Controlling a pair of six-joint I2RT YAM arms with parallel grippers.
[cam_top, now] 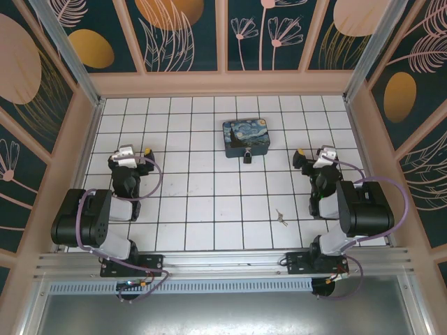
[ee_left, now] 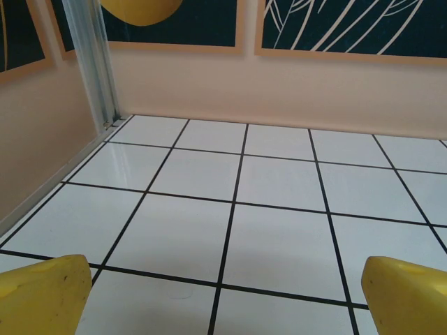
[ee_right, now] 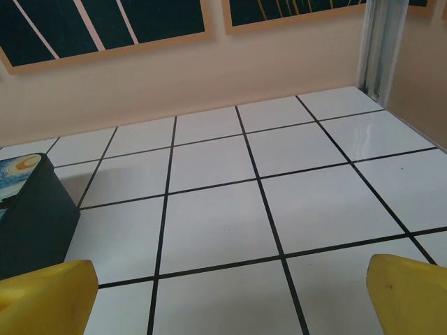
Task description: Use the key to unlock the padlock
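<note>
Your left gripper (ee_left: 223,303) and right gripper (ee_right: 225,300) are wide open, holding nothing. The key (cam_top: 281,219) lies thin and flat, so it may slip away when you grab.

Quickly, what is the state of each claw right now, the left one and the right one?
Left claw: open, holding nothing.
Right claw: open, holding nothing.

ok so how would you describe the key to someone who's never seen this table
Start at the white tiled table and go to its near right part, just left of the right arm. The key lies there, a small silvery bunch. It is thin, pale metal, unlike the dark padlock by the painted box farther back.
</note>
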